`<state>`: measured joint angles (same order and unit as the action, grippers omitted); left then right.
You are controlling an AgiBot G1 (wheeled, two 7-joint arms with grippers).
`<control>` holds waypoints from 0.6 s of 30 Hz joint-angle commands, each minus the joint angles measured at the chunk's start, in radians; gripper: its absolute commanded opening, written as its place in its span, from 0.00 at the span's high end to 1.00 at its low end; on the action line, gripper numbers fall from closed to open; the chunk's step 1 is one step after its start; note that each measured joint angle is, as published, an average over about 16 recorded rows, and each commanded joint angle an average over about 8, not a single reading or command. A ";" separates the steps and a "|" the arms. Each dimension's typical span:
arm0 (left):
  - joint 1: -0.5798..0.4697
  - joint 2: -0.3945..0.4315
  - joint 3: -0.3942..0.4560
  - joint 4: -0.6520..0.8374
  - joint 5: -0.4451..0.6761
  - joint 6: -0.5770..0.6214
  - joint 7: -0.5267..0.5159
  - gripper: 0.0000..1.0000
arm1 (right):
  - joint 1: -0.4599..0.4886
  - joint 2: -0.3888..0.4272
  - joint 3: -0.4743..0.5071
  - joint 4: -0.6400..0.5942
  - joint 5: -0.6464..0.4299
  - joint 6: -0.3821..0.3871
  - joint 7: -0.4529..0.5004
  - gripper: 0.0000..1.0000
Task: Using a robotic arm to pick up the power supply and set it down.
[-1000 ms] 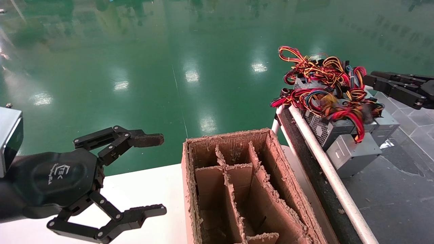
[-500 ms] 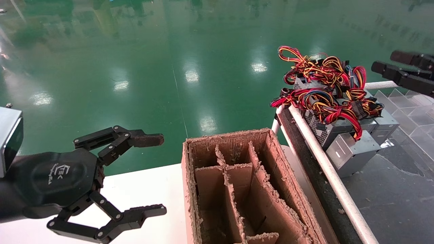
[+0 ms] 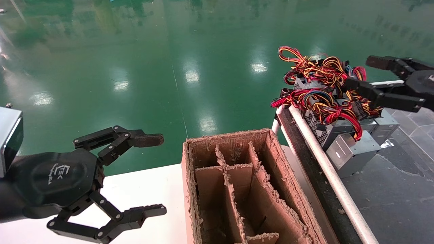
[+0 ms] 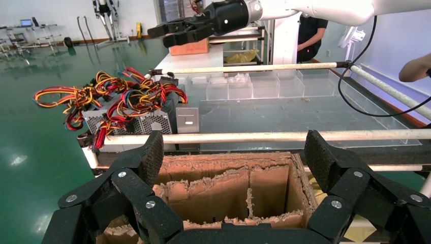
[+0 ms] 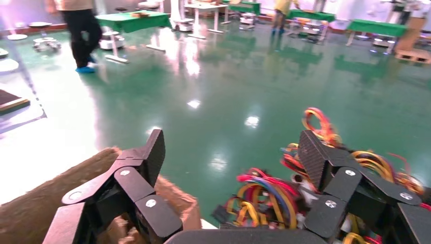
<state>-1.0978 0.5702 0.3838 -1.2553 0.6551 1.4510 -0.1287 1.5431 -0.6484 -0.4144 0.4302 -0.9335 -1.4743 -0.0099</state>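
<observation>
R gripper (image 3: pixel 368 73) wide open, holding nothing, fingers over the wire tangle (image 3: pixel 325 84) on the stacked power supplies (image 3: pixel 352 152) behind the white rail (image 3: pixel 325 166); can't tell if touching wires. Approx 3 grey units visible, wires heaped on top. L gripper (image 3: pixel 152 174) parked open above the white table (image 3: pixel 145 189), beside 1 cardboard box (image 3: pixel 244 186) w/ dividers.
</observation>
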 commanded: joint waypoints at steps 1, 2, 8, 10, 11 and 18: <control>0.000 0.000 0.000 0.000 0.000 0.000 0.000 0.00 | -0.022 0.002 0.006 0.040 0.010 -0.001 0.009 0.00; 0.000 0.000 0.000 0.000 0.000 0.000 0.000 0.00 | -0.033 0.003 0.010 0.061 0.014 -0.002 0.014 0.00; 0.000 0.000 0.000 0.000 0.000 0.000 0.000 0.00 | -0.099 0.008 0.029 0.181 0.043 -0.005 0.042 0.00; 0.000 0.000 0.000 0.000 0.000 0.000 0.000 0.00 | -0.121 0.010 0.035 0.221 0.052 -0.006 0.051 0.00; 0.000 0.000 0.000 0.000 0.000 0.000 0.000 0.00 | -0.132 0.011 0.038 0.241 0.057 -0.006 0.056 0.00; 0.000 0.000 0.000 0.000 0.000 0.000 0.000 0.00 | -0.209 0.017 0.060 0.381 0.091 -0.010 0.088 0.00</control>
<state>-1.0979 0.5702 0.3839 -1.2553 0.6550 1.4510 -0.1287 1.3336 -0.6318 -0.3541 0.8119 -0.8428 -1.4838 0.0784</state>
